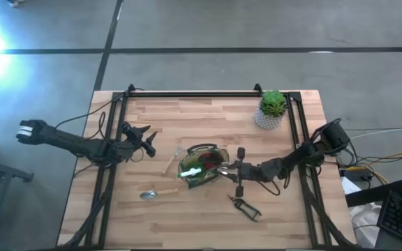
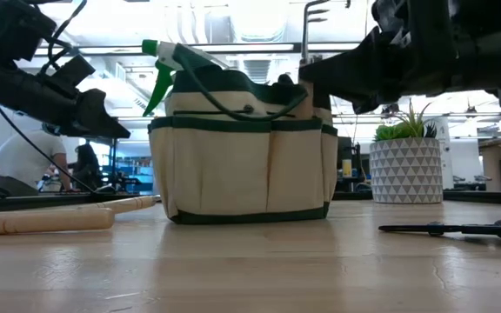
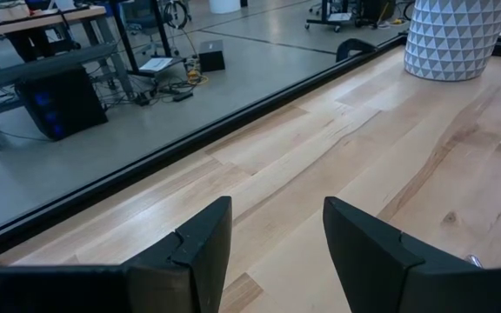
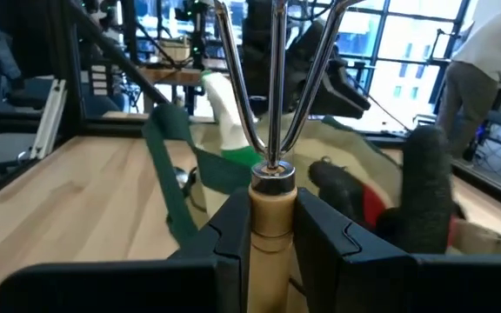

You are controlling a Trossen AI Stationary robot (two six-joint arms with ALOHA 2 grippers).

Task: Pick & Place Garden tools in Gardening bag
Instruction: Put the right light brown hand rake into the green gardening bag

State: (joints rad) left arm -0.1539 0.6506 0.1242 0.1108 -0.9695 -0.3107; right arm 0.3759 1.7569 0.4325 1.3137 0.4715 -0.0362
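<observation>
The olive-tan gardening bag [image 1: 202,169] [image 2: 246,161] stands on the table's middle. A bright green sprayer [image 2: 165,65] and a red glove piece [image 4: 370,204] lie in it. My right gripper [image 1: 229,169] [image 4: 272,228] is at the bag's right end, shut on a wooden-handled fork [image 4: 272,104]. My left gripper [image 1: 147,141] [image 3: 277,222] hangs open and empty left of the bag. A metal trowel [image 1: 155,194] and another wooden-handled tool [image 1: 172,160] lie flat left of the bag. The black-handled shears [image 1: 246,207] lie near the front. My right gripper pinches the fork's wooden handle [image 4: 272,213] between its two fingers, just below the metal collar. The fingers come level from the table's right and lie across the handle. The fork stands upright, tines [image 2: 317,26] up, over the bag's right end. The bag hides its lower end.
A green plant in a white patterned pot [image 1: 271,111] [image 2: 404,169] stands at the far right. A black frame rail [image 1: 201,94] runs along the table's far edge and sides. Bare wood lies along the front edge. People stand in the room behind.
</observation>
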